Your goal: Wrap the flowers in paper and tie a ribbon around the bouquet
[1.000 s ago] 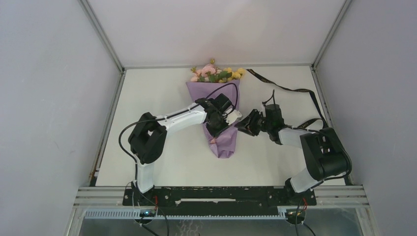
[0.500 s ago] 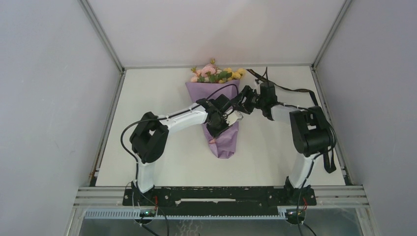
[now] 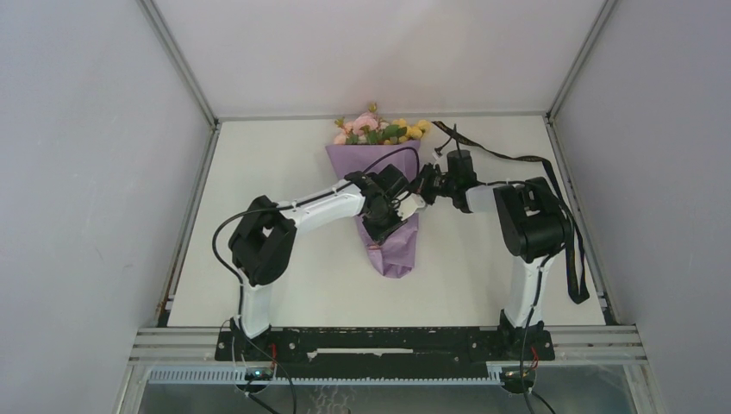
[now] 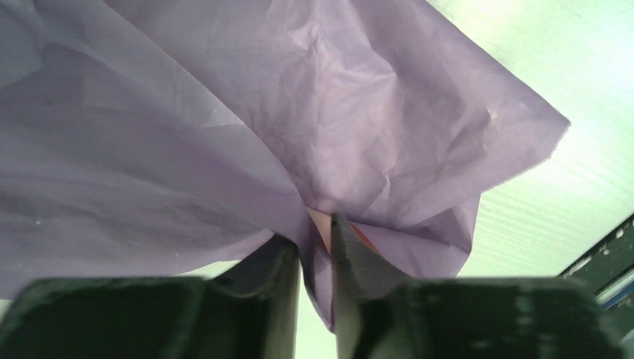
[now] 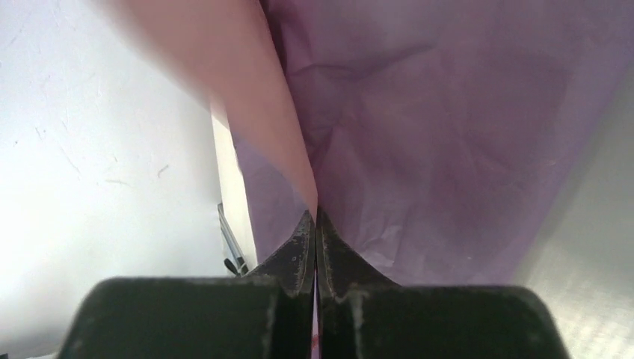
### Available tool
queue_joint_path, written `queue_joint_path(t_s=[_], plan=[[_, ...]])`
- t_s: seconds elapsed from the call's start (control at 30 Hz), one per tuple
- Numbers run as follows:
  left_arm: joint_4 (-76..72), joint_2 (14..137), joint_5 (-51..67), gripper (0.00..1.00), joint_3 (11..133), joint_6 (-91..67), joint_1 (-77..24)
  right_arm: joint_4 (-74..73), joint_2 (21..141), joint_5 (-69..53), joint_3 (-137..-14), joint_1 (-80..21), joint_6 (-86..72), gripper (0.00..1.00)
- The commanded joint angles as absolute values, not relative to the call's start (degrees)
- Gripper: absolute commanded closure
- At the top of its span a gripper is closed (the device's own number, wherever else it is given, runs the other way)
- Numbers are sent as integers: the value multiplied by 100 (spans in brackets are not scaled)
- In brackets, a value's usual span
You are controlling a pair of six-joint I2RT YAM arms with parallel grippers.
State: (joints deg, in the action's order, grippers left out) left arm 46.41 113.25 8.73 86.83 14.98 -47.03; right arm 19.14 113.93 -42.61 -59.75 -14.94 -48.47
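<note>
The bouquet lies in the middle of the table, a purple paper cone [image 3: 394, 250] with the pink and yellow flowers [image 3: 375, 128] at its far, wide end. My left gripper [image 3: 390, 216] sits over the cone's middle. In the left wrist view its jaws are barely apart around a fold of the paper [image 4: 359, 112]. My right gripper [image 3: 422, 185] is at the cone's right edge. The right wrist view shows it [image 5: 315, 217] shut on the paper's edge [image 5: 434, 112], pale reverse side [image 5: 247, 75] showing. The dark ribbon [image 3: 509, 159] runs from beside the flowers past my right arm.
The ribbon's far end [image 3: 573, 259] lies past my right arm's elbow. Grey enclosure walls stand on both sides, with a metal rail [image 3: 379, 115] along the back edge. The arm bases sit on the front rail [image 3: 388, 341].
My right arm swung up and left from beside the cone's lower part to its right edge, then shut on the paper. The left arm stayed put, its jaws loosening slightly.
</note>
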Motion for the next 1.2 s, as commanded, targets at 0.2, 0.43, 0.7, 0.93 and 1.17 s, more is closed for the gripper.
queue_joint_path(t_s=[0.2,0.43,0.7,0.93,1.17], plan=[[5917,11026,1889,55,10130,1829,-5289,2458,11337,-4137,-5695,-930,-4828,100],[6147,10622,1878,36,9941,1818,-5305,2438,11330,-4010,-5656,-873,-4816,100],[5617,10887,1155,24,9877,1174,-5292,2500,11257,-3923,-5542,-875,-4860,100],[5408,11604,1309,30,10215,1164,-5403,2537,11157,-3822,-5438,-875,-4870,100],[5289,12211,1548,54,10709,1512,-5653,2840,11038,-3715,-5203,-871,-5036,100]])
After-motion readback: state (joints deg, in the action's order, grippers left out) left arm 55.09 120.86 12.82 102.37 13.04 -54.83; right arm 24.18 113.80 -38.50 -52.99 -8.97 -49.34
